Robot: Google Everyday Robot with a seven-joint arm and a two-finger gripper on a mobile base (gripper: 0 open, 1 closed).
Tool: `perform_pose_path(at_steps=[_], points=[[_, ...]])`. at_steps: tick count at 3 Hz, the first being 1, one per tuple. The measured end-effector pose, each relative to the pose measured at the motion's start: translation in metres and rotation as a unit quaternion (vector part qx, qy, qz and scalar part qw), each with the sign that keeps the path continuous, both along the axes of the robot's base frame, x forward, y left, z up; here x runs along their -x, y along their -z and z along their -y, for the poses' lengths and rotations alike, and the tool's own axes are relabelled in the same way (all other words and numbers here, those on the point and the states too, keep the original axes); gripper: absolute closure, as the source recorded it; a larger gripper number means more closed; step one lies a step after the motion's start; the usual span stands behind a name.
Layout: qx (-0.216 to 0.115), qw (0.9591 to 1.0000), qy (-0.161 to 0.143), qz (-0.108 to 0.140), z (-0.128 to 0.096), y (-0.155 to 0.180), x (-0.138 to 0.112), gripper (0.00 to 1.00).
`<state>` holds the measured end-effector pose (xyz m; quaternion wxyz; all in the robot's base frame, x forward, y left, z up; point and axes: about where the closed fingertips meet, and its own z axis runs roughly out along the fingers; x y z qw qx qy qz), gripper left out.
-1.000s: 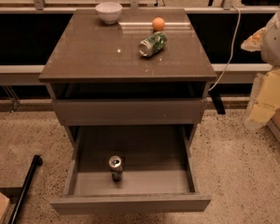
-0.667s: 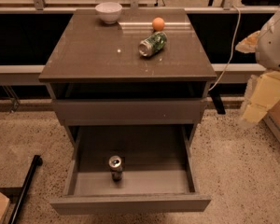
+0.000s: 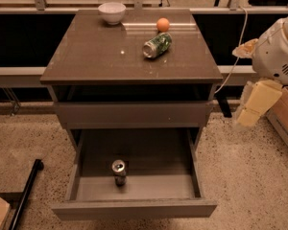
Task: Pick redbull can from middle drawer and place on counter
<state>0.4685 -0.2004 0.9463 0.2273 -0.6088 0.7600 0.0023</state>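
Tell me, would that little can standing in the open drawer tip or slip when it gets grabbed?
The can stands upright and looks slim, so a sideways nudge would probably tip it. It could then roll on the smooth floor of the drawer. Its shiny metal skin may be slippery. The pincer hangs far off at the right, nowhere near it.

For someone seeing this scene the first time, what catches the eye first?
The open drawer at the bottom, with the redbull can standing upright on its floor. On the counter are a tipped green can, a round orange object and a white bowl; the claw hangs right of the cabinet.
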Motion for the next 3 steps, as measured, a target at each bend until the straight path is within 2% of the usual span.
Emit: perform_pose_path(at_steps=[1, 2, 3], points=[[-0.016, 0.9997, 0.018, -0.008, 0.003, 0.007, 0.004, 0.0], [-0.094, 0.9947, 0.032, -0.029, -0.021, 0.051, 0.002, 0.0], [-0.15, 0.9874, 0.035, -0.036, -0.05, 0.094, -0.01, 0.0]])
